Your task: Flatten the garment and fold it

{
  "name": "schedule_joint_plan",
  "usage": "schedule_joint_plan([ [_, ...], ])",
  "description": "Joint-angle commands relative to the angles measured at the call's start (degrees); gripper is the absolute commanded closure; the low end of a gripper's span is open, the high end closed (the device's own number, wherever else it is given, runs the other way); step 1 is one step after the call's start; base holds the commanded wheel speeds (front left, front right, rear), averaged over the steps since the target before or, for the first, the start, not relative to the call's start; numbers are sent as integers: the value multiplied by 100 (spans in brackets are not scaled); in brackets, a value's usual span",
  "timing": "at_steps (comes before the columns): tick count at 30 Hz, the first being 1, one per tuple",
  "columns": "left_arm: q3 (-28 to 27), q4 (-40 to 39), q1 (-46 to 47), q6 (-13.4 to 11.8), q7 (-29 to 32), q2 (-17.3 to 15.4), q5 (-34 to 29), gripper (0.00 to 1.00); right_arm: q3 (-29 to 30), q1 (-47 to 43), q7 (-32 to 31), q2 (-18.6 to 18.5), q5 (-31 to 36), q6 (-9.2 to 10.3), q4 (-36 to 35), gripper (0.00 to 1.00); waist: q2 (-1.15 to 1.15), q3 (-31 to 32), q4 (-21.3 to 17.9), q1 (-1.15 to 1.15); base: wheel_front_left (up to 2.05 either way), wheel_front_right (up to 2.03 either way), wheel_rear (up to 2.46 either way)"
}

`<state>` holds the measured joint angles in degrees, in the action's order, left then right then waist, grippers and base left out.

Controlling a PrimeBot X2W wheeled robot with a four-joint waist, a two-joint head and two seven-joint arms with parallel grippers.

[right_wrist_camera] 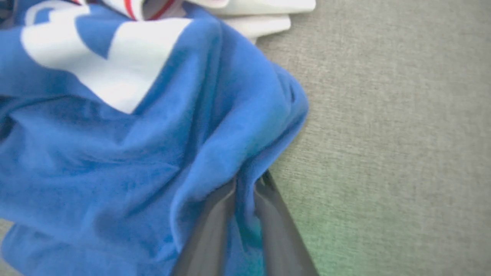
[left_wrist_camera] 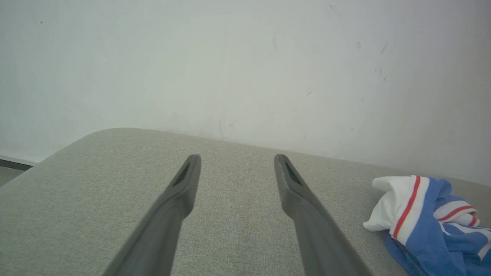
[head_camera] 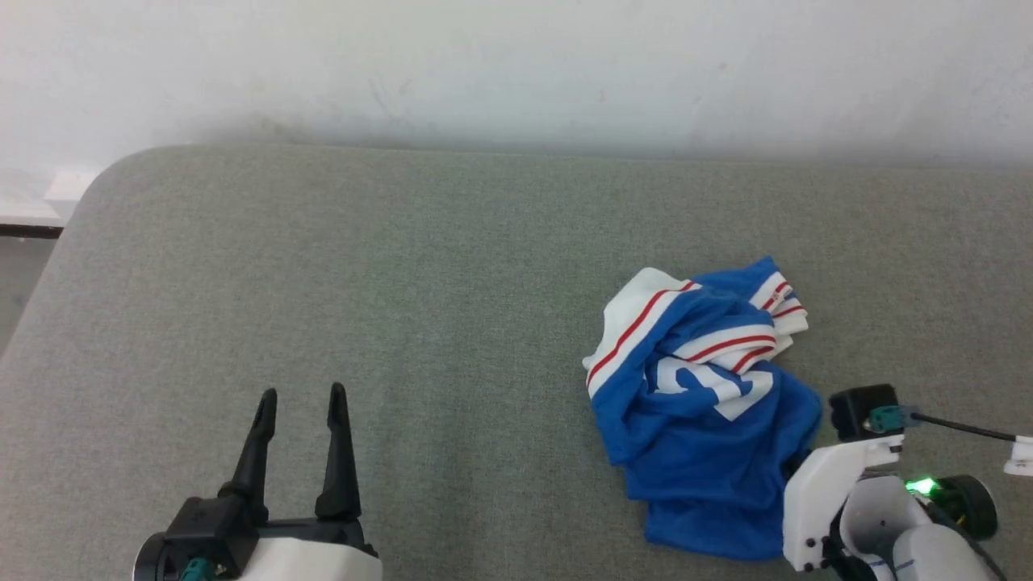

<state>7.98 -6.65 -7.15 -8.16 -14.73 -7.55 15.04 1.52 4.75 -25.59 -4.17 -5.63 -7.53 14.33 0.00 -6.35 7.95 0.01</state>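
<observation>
Pinching a blue fold at the near right edge of the garment, which lies crumpled on the right of the grey padded surface, our right gripper has cloth between its fingers. We should lift slowly and draw that edge outward, since the hold looks shallow. Our left gripper hangs spread wide, well apart from the cloth, free to take an opposite edge.

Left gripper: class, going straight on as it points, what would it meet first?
Probably the pale wall; the left gripper points across grey padding, with the garment off to its right.
</observation>
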Motion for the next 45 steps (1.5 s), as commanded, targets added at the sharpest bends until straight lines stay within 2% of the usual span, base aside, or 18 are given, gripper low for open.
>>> schedule_joint_plan([
  [1,-47,26,26,49,-27,45,-63,0,-67,50,22,-14,-47,4,43,100,0,80,-7,-1,0,0,0],
  [8,-203,93,-47,177,-27,175,-183,0,-43,384,160,-410,-256,4,-475,100,0,344,-148,-1,0,0,0],
  [15,-300,77,-143,275,-27,284,-229,0,537,324,-106,-727,-234,4,-1929,100,0,438,-346,-1,0,0,0],
  [19,-341,70,-187,320,-27,345,-221,0,785,-371,-741,-573,-345,4,-2897,100,0,369,-462,-1,0,0,0],
  [23,-356,85,-168,381,-27,386,-226,0,1008,-1540,-1436,-284,-453,4,-3579,100,0,230,-538,-1,0,0,0],
  [26,-391,85,-135,407,-27,408,-231,0,1108,-2429,-1749,-60,-550,4,-3708,100,0,101,-601,-1,0,0,0],
  [30,-401,122,-44,474,-27,427,-255,0,949,-3221,-1865,76,-687,4,-3423,100,0,-40,-655,-1,0,0,0],
  [31,-414,128,-26,482,-27,430,-261,0,914,-3254,-1777,92,-728,4,-3339,98,0,-62,-679,-1,0,0,0],
  [32,-425,138,-12,490,-27,434,-269,0,880,-3240,-1662,104,-744,4,-3268,81,0,-77,-700,-1,0,0,0],
  [33,-433,154,0,500,-27,436,-281,0,814,-3195,-1542,110,-717,4,-3225,35,0,-86,-716,-1,0,0,0],
  [34,-433,154,0,500,-27,436,-281,0,814,-3195,-1542,110,-717,4,-3225,35,0,-86,-716,-1,0,0,0],
  [35,-446,168,11,510,-27,438,-292,0,821,-3098,-1402,116,-692,4,-3222,0,0,-91,-737,-1,0,0,0],
  [40,-495,217,55,550,-27,446,-336,0,760,-2312,-956,126,-705,4,-3528,0,0,-65,-790,-1,0,0,0],
  [45,-430,212,99,589,-27,455,-372,0,746,-1196,-686,-129,-495,4,-3726,0,0,-110,-711,-1,0,0,0],
])
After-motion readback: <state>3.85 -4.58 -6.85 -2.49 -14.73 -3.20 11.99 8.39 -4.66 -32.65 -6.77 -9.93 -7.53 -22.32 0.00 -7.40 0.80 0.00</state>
